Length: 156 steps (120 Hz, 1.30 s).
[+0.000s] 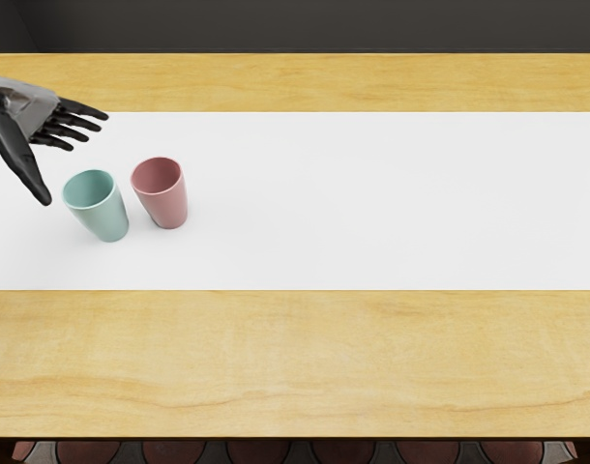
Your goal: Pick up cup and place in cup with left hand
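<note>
My left hand [71, 159] reaches in from the left edge, its fingers and thumb spread with nothing between them. Just below and to the right of it, a teal cup [103, 215] stands upright on the white strip. A pink cup [165, 203] stands upright a little to the right of the teal one, with a narrow gap between their bases. Both cups show open tops. The right hand is out of view.
A white strip [392, 203] runs across the wooden table [305, 358] from side to side. The table's front edge crosses the bottom of the view, and a dark surface lies beyond its back edge.
</note>
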Tool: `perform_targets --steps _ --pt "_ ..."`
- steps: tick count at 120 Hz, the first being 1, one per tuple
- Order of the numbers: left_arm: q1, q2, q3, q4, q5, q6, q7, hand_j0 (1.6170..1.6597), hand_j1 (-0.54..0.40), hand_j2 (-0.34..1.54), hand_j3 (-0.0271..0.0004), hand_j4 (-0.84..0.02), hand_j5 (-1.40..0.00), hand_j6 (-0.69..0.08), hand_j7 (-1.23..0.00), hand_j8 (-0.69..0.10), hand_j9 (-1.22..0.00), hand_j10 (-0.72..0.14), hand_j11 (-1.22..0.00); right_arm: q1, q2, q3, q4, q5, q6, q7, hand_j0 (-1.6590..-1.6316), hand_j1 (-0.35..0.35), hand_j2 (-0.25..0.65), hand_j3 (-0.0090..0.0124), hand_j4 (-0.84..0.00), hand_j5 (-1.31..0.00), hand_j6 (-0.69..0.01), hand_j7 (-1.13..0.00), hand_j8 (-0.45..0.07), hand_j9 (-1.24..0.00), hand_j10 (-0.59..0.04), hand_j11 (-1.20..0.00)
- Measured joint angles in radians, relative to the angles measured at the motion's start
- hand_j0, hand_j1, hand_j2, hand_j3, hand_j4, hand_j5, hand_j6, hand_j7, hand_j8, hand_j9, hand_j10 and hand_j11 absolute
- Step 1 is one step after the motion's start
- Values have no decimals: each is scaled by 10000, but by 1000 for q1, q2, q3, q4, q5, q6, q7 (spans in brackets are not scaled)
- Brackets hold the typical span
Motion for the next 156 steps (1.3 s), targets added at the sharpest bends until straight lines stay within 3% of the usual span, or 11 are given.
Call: perform_targets --steps 26,36,55,75,88,105,111,156 --pt "2 -13 -15 1 16 0 -1 16580 3412 14 0 -76 -88 -78 -88 -76 -87 -72 -87 -23 0 -2 -5 2 -1 -3 -16580 -3331 -28 0 -131 -172 -130 -172 -131 -172 -131 -172" --pt "-11 -147 -32 9 34 0 -1 16581 3416 15 0 -74 -86 -76 -85 -74 -85 -70 -84 -29 0 -3 -6 2 -1 -3 -16581 -3331 -28 0 -132 -172 -131 -172 -131 -172 -132 -172" --pt "-50 -274 -37 14 31 3 -6 16581 3418 13 0 -69 -81 -71 -80 -69 -80 -66 -80 -32 0 -3 -6 2 -1 -3 -16581 -3331 -28 0 -131 -172 -130 -172 -131 -172 -132 -172" --pt "-32 -374 -20 13 -26 266 2 16581 3405 11 0 -78 -92 -81 -92 -78 -92 -75 -92 -33 0 -3 -6 2 -1 -3 -16581 -3331 -28 0 -130 -172 -130 -172 -131 -172 -131 -172" --pt "50 -390 4 12 -47 412 41 16581 3403 12 0 -79 -95 -82 -94 -80 -94 -76 -94 -33 0 -3 -6 2 -1 -3 -16581 -3331 -28 0 -131 -172 -130 -172 -131 -172 -132 -172" --pt "128 -425 40 12 -49 533 58 16581 3399 15 0 -83 -100 -85 -100 -83 -100 -80 -100 -33 0 -3 -6 2 -1 -3 -16581 -3331 -28 0 -131 -172 -130 -172 -131 -172 -132 -172" --pt "164 -449 40 12 -49 563 60 16581 3398 16 0 -84 -102 -87 -102 -85 -102 -82 -102 -33 0 -3 -6 2 -1 -3 -16581 -3331 -28 0 -131 -172 -131 -172 -131 -172 -132 -172" --pt "196 -489 3 13 -100 652 62 16581 3093 68 0 -338 -433 -341 -433 -340 -432 -336 -432 -33 0 -3 -6 2 -1 -3 -16581 -3331 -28 0 -131 -172 -131 -172 -131 -172 -132 -172"
